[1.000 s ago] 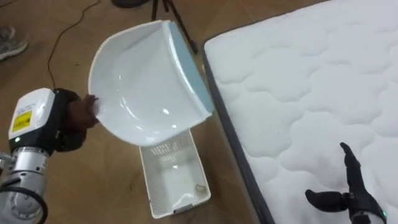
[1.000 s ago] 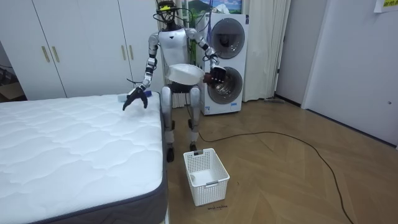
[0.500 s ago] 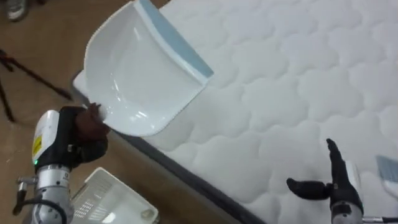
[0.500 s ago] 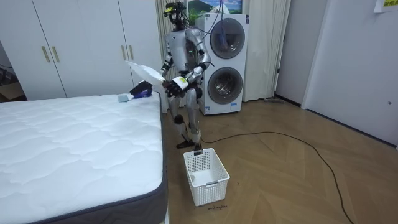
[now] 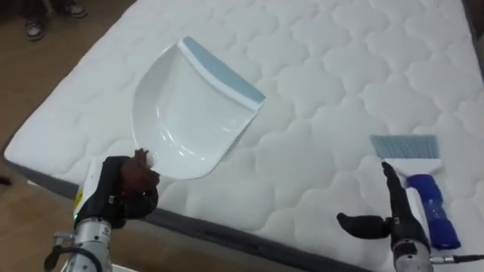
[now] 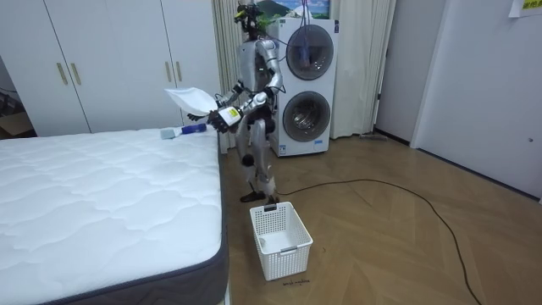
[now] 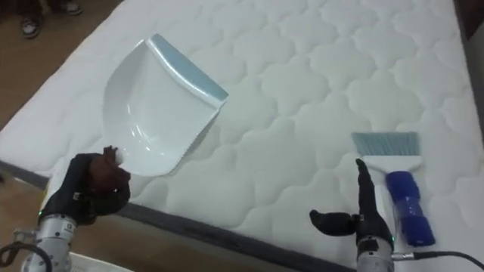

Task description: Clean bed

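Left hand (image 5: 125,185) is gripping the dustpan (image 5: 189,113), now over the edge of the bed (image 5: 325,75), no longer over the basket (image 6: 281,241). Right hand (image 5: 399,225) is hovering, fingers straight, beside the brush (image 5: 420,189).

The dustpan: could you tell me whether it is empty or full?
Empty: the dustpan shows a bare white inside, held tilted above the mattress by the left hand.

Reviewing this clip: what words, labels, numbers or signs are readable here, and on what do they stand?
Nothing can be read.
Yellow label on the wrist behind the left hand: print too blurred.
Yellow sign on the wall in the room view: too small.
Dustpan, brush, mattress: no print visible.
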